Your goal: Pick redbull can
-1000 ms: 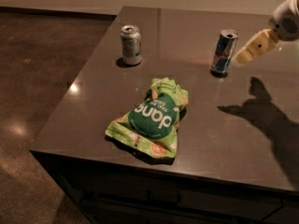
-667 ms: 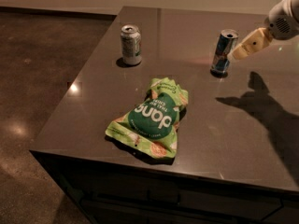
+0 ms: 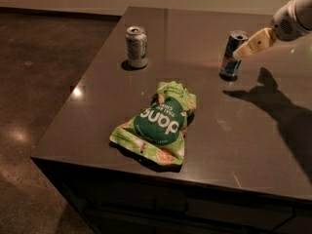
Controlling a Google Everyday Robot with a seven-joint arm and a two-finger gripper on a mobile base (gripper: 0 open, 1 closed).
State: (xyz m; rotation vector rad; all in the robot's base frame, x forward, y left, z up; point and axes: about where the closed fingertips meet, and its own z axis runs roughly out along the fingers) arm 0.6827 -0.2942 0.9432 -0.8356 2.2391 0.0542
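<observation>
The redbull can (image 3: 232, 54) is a tall slim blue-and-silver can standing upright toward the back right of the dark table (image 3: 122, 87). My gripper (image 3: 243, 50) comes in from the upper right on a white arm. Its pale yellow fingers (image 3: 255, 42) reach down-left, and the tip overlaps the can's upper right side. It looks raised a little above the tabletop. I cannot tell whether it touches the can.
A shorter green-and-white can (image 3: 136, 46) stands at the back left. A green snack bag (image 3: 159, 121) lies flat in the middle of the table. The arm's shadow (image 3: 273, 106) falls across the right side. The table's left and front edges drop to a dark floor (image 3: 29, 82).
The gripper has moved left and slightly down toward the redbull can, from beside it to overlapping its top right. The cans and bag have not moved.
</observation>
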